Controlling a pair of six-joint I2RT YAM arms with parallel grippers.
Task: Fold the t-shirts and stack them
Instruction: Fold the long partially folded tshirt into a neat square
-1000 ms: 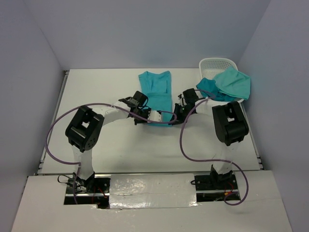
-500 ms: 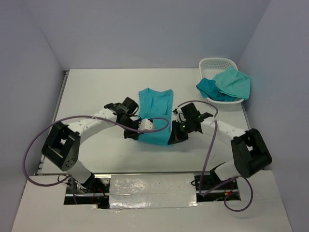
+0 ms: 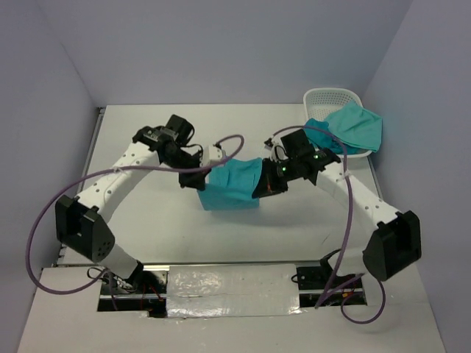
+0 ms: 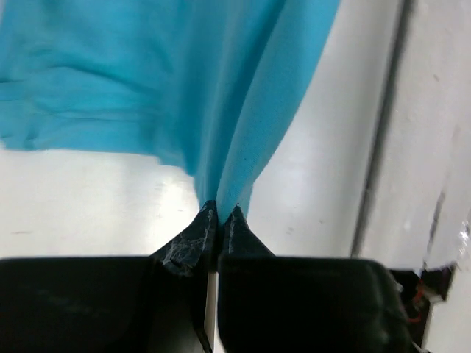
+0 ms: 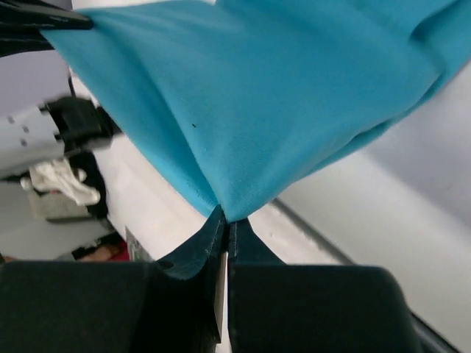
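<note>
The fold step is in hand. The left hand [image 3: 197,179] and right hand [image 3: 263,187] each pinch an upper corner of one t-shirt [image 3: 232,189], which hangs between them over the middle of the surface [image 3: 147,213]. The next move likely calls for carrying both corners together, cloth taut, and laying it down evenly.
</note>
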